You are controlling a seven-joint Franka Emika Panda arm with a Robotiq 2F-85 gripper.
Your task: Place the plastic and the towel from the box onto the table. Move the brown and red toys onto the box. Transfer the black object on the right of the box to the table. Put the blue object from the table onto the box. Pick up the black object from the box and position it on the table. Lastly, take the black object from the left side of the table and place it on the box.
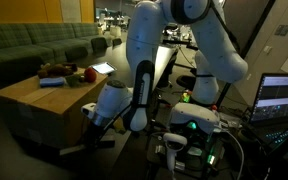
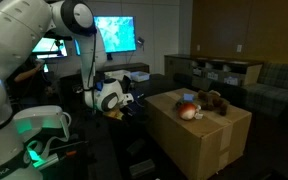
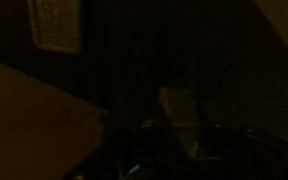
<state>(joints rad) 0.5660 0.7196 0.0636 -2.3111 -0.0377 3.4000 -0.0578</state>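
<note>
**A:** Beside the end of the box (image 1: 24,100), just clear of its edge, we find the gripper (image 1: 90,119), hanging below the level of the flat top.

**B:** Agreed. We cannot tell whether its jaws are wide, narrow or holding anything. The wrist view is dark, showing a tan surface at lower left with one straight edge running diagonally, a pale patch at upper left and a tan block between the fingers.

**A:** For room, we see a bare stretch of tan top between the gripper and the nearest toy. The box's edges on that side are clear.

**B:** Beyond that stretch sits the red toy (image 2: 188,110), and the brown toy (image 2: 216,100) is just past it, farther from the gripper. Both are on the box.

**A:** The red one is round, so we read no long axis. The brown one looks lumpy, stretched slightly away from the gripper.

**B:** The blue object (image 1: 52,82) lies flat on the top near the toys. Its long side seems to run along the box's long edge.
</note>
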